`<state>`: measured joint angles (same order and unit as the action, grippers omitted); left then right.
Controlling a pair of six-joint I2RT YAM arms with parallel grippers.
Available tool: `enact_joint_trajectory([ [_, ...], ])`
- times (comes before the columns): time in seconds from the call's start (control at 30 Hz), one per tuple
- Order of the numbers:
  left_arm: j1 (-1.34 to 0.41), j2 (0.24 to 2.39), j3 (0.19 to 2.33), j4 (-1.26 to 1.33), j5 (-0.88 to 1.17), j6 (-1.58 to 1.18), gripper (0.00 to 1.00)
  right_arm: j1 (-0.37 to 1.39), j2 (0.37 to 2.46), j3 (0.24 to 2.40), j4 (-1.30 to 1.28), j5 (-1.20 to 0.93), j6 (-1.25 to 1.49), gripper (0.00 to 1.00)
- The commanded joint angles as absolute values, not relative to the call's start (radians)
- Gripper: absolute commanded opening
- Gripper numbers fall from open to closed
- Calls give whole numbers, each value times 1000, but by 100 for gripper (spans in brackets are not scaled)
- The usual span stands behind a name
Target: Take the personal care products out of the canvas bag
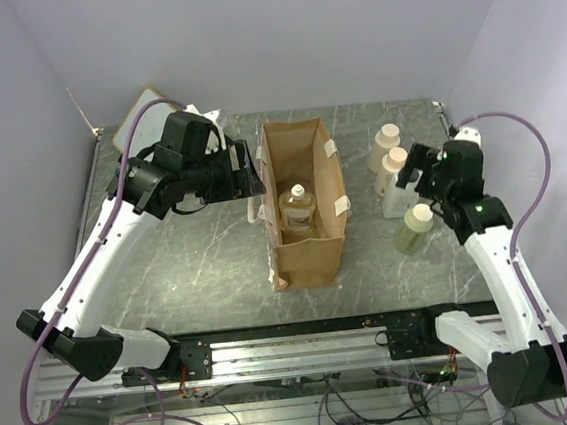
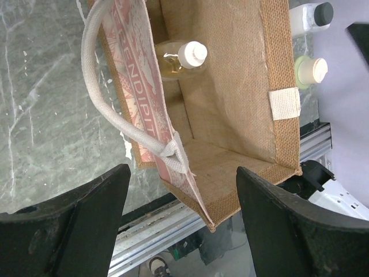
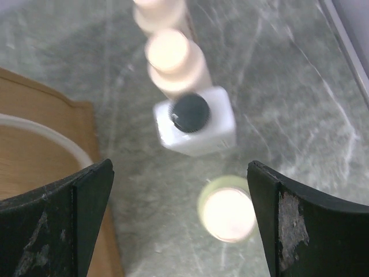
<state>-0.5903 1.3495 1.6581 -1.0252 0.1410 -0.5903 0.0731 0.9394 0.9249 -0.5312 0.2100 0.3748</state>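
**Top external.** The canvas bag stands open in the middle of the table, with the amber bottle upright inside. Four bottles are grouped to its right, clear of the bag.

**Left wrist.** The left gripper, spread wide and empty, hovers beside the bag's wall and handle strap (probably to steady it).

**Right wrist.** The right gripper, likewise wide apart and empty, hangs over the black-capped bottle.
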Motion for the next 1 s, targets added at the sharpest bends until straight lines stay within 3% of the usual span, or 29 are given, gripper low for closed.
enact_joint_trajectory([
  [0.0,-583,1360,1695,-1008,169,-570,85,70,1012,1092,-504,90,426,100],
  [0.37,-583,1355,1694,-1018,167,-551,85,120,1207,1323,-454,-159,498,100],
  [0.7,-582,1359,1683,-1007,178,-558,85,537,1313,1381,-503,52,542,100],
  [0.97,-582,1358,1664,-994,183,-572,85,694,1459,1540,-701,195,470,100],
])
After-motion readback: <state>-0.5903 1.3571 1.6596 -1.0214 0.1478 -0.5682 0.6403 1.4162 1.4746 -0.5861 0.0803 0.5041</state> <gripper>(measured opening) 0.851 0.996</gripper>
